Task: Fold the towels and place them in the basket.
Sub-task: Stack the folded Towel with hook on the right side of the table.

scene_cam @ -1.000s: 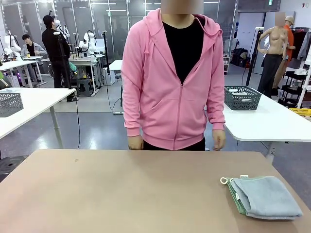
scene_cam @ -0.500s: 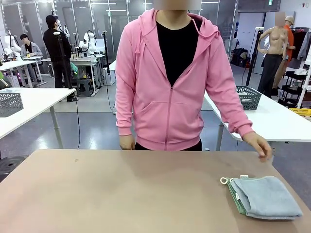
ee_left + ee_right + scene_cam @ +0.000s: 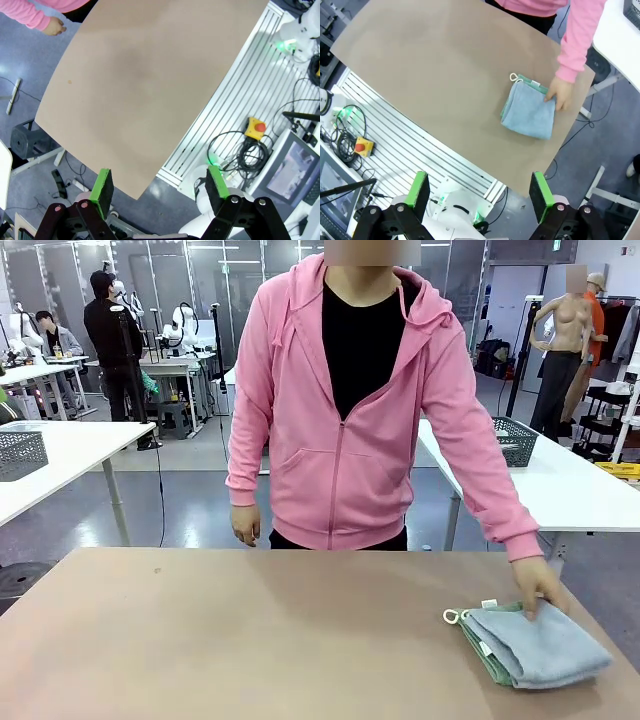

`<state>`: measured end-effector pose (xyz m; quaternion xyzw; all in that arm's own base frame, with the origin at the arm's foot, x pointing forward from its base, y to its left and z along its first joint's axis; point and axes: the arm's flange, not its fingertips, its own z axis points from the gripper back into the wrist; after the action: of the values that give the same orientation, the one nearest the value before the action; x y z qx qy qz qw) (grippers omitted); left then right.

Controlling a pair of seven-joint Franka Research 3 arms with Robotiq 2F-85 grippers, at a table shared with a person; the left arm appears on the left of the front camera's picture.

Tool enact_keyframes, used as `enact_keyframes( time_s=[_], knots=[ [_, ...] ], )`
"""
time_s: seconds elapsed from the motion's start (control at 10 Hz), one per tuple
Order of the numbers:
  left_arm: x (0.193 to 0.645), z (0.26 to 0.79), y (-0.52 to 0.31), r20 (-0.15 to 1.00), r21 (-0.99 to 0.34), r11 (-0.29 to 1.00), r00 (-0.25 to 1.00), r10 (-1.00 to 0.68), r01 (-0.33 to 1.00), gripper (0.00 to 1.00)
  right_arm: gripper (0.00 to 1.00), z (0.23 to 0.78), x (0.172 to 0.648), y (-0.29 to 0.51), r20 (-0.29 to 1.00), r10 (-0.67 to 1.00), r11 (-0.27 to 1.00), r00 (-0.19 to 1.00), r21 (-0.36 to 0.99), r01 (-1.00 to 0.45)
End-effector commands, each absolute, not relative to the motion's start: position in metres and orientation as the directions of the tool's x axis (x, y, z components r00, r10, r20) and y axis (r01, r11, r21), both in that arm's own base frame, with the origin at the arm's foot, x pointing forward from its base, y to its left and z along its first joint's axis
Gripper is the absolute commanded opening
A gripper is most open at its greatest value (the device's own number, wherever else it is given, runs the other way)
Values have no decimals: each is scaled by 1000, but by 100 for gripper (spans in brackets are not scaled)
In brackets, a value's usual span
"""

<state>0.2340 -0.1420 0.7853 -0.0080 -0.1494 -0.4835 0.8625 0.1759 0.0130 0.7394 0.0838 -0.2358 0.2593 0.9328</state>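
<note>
While person's hand (image 3: 541, 586) covers stacked towels' (image 3: 530, 644) far edge, left claw (image 3: 160, 186) and right claw (image 3: 478, 189) spread, empty.

Left gripper (image 3: 159, 187) and right gripper (image 3: 478, 192) hung at the frames' bottom edges, jaws spread wide, gripping nothing.

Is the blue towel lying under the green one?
No, the blue-grey towel lies on top, with the green towel peeking out beneath it, and the person's hand touches the stack.
</note>
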Motion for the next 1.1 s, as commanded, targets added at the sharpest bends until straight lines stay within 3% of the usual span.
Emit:
enact_keyframes(
  time_s=[0.0,1.0],
  knots=[
    [233,787,-142,268,136,542,496,-826,829,93,100,741,176,12,473,449,852,758,28,-523],
    [233,787,-142,268,136,542,496,-826,829,93,100,741,176,12,473,449,852,758,28,-523]
  ],
)
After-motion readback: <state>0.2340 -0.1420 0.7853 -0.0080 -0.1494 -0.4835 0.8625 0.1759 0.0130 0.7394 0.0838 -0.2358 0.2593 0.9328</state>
